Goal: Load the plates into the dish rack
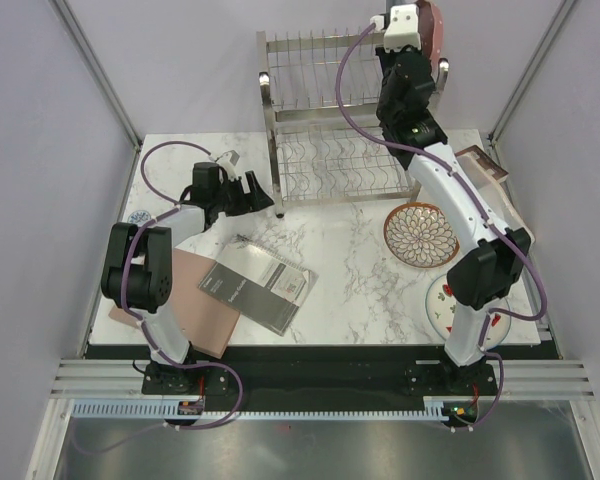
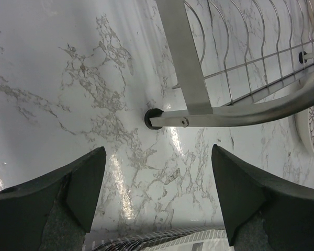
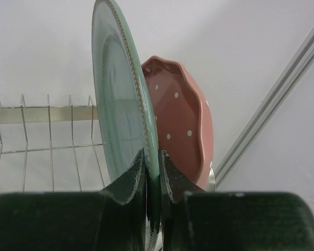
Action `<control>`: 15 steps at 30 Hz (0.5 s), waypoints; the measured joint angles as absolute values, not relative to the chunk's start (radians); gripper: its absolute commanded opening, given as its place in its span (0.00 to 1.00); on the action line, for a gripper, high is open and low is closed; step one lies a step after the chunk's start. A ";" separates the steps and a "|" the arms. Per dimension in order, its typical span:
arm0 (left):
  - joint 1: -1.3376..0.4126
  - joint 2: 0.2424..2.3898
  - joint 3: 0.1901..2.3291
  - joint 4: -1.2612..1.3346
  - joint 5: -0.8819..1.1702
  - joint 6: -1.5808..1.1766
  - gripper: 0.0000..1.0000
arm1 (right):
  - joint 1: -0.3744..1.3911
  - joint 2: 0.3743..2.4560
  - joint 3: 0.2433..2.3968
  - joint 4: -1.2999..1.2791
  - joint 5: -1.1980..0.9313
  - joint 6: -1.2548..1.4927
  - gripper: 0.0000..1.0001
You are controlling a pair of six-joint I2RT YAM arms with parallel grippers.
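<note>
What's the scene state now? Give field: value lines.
right gripper: shut on grey-green plate, held upright on edge by the dish rack upper tier
held plate seated in slot: cannot tell
pink dotted plate: upright just behind it, at the rack's right end
left gripper: open, empty, low by the rack's foot
petal-pattern plate: flat on table
strawberry plate: flat on table, partly under the right arm

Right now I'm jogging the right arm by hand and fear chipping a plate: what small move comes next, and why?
Probably open the right gripper to let go of the grey-green plate. The right gripper pinches its rim, the plate stands upright at the top tier of the dish rack, and the pink plate stands close beside it, so sideways drift risks contact. Its lower edge is hidden.
</note>
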State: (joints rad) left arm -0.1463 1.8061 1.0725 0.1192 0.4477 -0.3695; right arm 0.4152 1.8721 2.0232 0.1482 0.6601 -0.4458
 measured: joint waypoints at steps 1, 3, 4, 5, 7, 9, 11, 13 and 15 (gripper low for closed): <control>-0.146 1.806 1.073 0.116 0.448 -0.369 0.88 | 0.412 1.883 2.035 0.149 0.665 -0.440 0.00; -0.146 1.806 1.074 0.106 0.448 -0.369 0.88 | 0.402 1.908 2.054 0.149 0.678 -0.425 0.00; -0.146 1.806 1.074 0.102 0.447 -0.369 0.88 | 0.396 1.914 2.056 0.148 0.682 -0.421 0.00; -0.146 1.806 1.074 0.099 0.447 -0.369 0.88 | 0.390 1.921 2.056 0.150 0.682 -0.414 0.07; -0.146 1.806 1.074 0.099 0.447 -0.369 0.88 | 0.383 1.926 2.061 0.154 0.680 -0.404 0.41; -0.146 1.806 1.076 0.099 0.448 -0.369 0.88 | 0.382 1.932 2.072 0.156 0.675 -0.408 0.56; -0.147 1.806 1.079 0.096 0.448 -0.369 0.88 | 0.382 1.946 2.103 0.171 0.672 -0.427 0.60; -0.147 1.806 1.086 0.091 0.448 -0.369 0.88 | 0.382 1.948 2.112 0.189 0.663 -0.443 0.61; -0.149 1.806 1.089 0.090 0.448 -0.369 0.88 | 0.383 1.938 2.109 0.223 0.648 -0.464 0.61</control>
